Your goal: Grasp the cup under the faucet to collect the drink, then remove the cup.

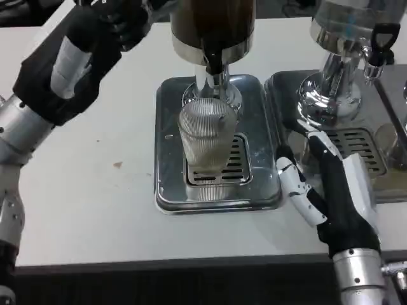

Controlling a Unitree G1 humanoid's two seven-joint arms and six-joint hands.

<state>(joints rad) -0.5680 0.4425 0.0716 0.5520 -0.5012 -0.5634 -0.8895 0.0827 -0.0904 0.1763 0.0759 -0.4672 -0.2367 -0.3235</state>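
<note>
A clear ribbed cup (205, 138) stands upright on the grille of a steel drip tray (166, 190), right under the black faucet (214, 63) of a dispenser filled with dark drink (213, 22). The cup looks empty. My right hand (331, 190) is held above the table to the right of the tray, fingers apart and holding nothing, a short way from the cup. My left hand (111, 25) is raised at the upper left, near the dispenser's left side; its fingers are dark and hard to make out.
A second dispenser (346, 51) with a chrome base stands on its own drip tray (356, 146) at the right, just behind my right hand. White table (95, 190) spreads to the left and front of the cup's tray.
</note>
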